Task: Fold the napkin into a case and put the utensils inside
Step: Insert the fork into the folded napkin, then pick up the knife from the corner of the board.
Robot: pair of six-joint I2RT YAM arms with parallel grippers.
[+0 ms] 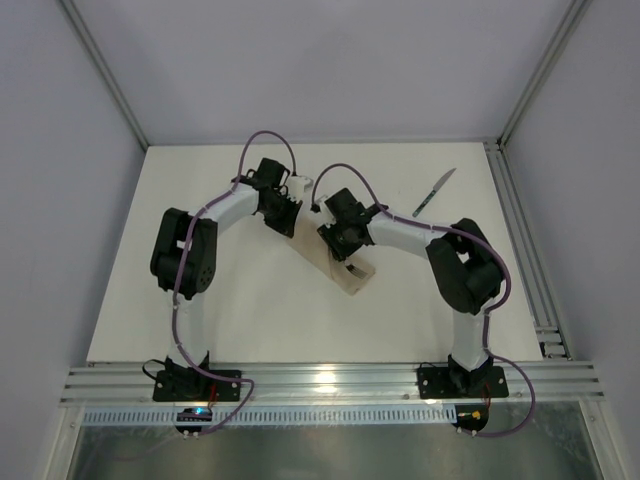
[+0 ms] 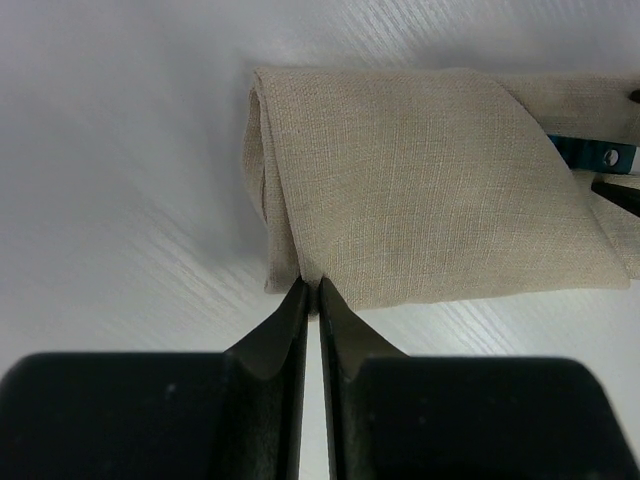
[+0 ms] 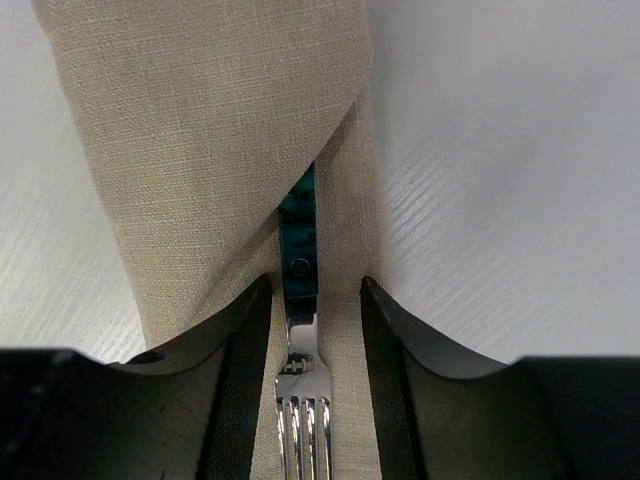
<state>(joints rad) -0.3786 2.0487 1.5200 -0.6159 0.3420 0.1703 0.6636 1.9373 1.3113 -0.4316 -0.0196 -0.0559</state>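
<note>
The beige napkin (image 1: 353, 281) lies folded into a narrow oblong case (image 2: 430, 190) slanting across the table's middle, mostly under both grippers. The fork (image 3: 298, 300) lies along the napkin (image 3: 200, 130), its teal handle (image 2: 590, 155) tucked under a diagonal fold and its tines still outside. My right gripper (image 3: 315, 285) stands open astride the fork's neck, its fingers clear of the metal; from above it (image 1: 345, 252) is over the case. My left gripper (image 2: 310, 295) is shut on the napkin's edge near a corner. The knife (image 1: 433, 193) lies alone to the far right.
A metal rail (image 1: 520, 240) runs along the table's right side, and grey walls close in the back and sides. Purple cables loop over both arms. White tabletop (image 1: 200, 330) spreads around the napkin.
</note>
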